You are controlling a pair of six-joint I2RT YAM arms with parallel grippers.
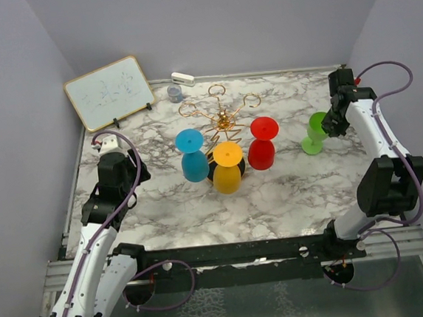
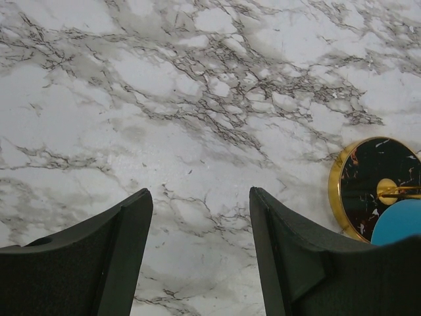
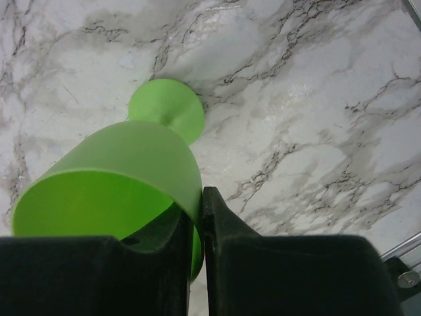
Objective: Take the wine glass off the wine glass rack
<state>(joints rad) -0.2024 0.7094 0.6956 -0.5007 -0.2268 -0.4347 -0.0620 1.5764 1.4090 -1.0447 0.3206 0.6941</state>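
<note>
Top view: wine glass rack [image 1: 223,120] mid-table, with blue glass [image 1: 192,154], yellow glass [image 1: 228,167] and red glass [image 1: 261,144] hanging bowl-down at its 8, 6 and 4 o'clock. Green wine glass [image 1: 314,133] is off the rack, upright, well apart at its 3 o'clock, right gripper [image 1: 332,122] at the rim. Left gripper [image 1: 107,147] at 9 o'clock, well apart from rack; whiteboard [image 1: 109,92] at 11. Left wrist: fingers [image 2: 105,257] spread apart, only marble table [image 2: 164,99] between them, rack's gold-rimmed black bottom at 3 o'clock edge. Right wrist: jaws clamped on green glass wall, one finger [image 3: 237,263] outside, the other inside the bowl; can't tell if its foot touches marble.
</note>
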